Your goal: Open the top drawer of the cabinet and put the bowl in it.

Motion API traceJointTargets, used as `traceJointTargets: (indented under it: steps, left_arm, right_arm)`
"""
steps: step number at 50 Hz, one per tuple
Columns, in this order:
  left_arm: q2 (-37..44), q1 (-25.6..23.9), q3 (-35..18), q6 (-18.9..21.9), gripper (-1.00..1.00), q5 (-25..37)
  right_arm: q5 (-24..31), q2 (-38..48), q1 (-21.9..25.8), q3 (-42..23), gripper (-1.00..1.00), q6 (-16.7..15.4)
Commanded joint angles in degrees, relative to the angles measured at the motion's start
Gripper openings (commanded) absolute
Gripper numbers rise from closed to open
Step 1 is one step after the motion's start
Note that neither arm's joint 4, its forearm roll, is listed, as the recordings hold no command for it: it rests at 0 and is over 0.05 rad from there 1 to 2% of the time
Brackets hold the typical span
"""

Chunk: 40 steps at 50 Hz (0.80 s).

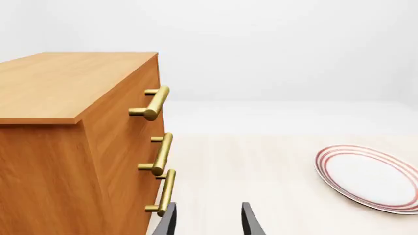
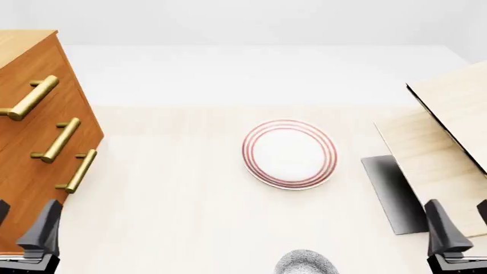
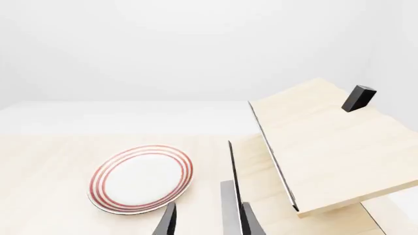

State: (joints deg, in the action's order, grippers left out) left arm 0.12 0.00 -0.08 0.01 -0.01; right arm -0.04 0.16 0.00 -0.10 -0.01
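Note:
The orange-brown cabinet [image 2: 23, 165] stands at the table's left, and all three of its drawers are shut. The top drawer [image 1: 121, 98] carries a brass bar handle [image 2: 31, 97]. The speckled grey bowl [image 2: 307, 264] sits at the near edge in the front view, partly cut off by the frame. My left gripper [image 2: 21, 225] is open and empty, low in front of the cabinet; in the left wrist view this gripper [image 1: 207, 223] is beside the lowest handle. My right gripper [image 2: 462, 225] is open and empty at the near right, away from the bowl.
A white plate with red rings [image 2: 289, 153] lies flat in the middle of the table. A pale light-wood structure [image 2: 449, 131] with slanted boards stands at the right, with a dark base plate [image 2: 392, 191] under it. A small black block [image 3: 358, 98] rests on its top board.

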Motion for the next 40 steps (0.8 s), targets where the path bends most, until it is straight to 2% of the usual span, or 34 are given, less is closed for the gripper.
traceJointTargets:
  steps: [1, 14, 15, 16, 17, 19, 20, 22, 24, 25, 28, 35, 37, 40]
  left_arm:
    - [0.2, 0.0, -0.2, 0.0, 1.0, 0.0]
    - [0.3, 0.0, -0.2, 0.1, 1.0, -0.1]
    - [0.0, 1.2, -1.3, 1.2, 1.0, 0.0]
    - [0.2, 0.0, -0.2, 0.3, 1.0, -0.1]
    - [4.5, 1.4, -0.1, 2.8, 1.0, -2.8]
    - [6.0, -0.3, -0.1, 5.7, 1.0, -4.2]
    - [8.5, 0.9, -0.3, 7.1, 1.0, -5.6]
    - [7.8, -1.0, -1.6, 7.2, 1.0, -4.2]
    - [9.7, 0.1, -2.1, 8.7, 1.0, -4.9]
    - [11.4, -0.9, -3.3, 11.6, 1.0, -5.3]
    - [13.7, -1.7, -4.7, 14.3, 1.0, -5.9]
    - [15.3, -1.5, -6.7, 16.6, 1.0, -5.5]
    - [16.6, -1.2, -7.3, 19.8, 1.0, -5.9]
    - [16.6, -1.4, -8.3, 22.5, 1.0, -5.2]
  right_arm:
    - [-0.1, 0.3, 0.0, -0.1, 1.0, 0.0]
    - [-0.1, 0.3, 0.0, -0.1, 1.0, 0.0]
    - [-0.1, 0.3, 0.1, -0.1, 1.0, 0.0]
    - [-0.1, 0.3, 0.0, -0.1, 1.0, 0.0]
    - [-0.1, 0.3, 0.0, -0.1, 1.0, 0.0]
    - [-0.1, 0.3, 0.0, -0.1, 1.0, 0.0]
    - [-0.1, 0.3, 0.0, -0.1, 1.0, 0.0]
    - [-0.1, 0.3, 0.0, -0.1, 1.0, 0.0]
    - [-0.1, 0.3, 0.0, -0.1, 1.0, 0.0]
    - [-0.1, 0.3, 0.0, -0.1, 1.0, 0.0]
    - [-0.1, 0.3, 0.0, -0.1, 1.0, 0.0]
    - [-0.1, 0.3, 0.0, -0.1, 1.0, 0.0]
    - [-0.1, 0.3, 0.0, -0.1, 1.0, 0.0]
    - [-0.1, 0.3, 0.0, -0.1, 1.0, 0.0]
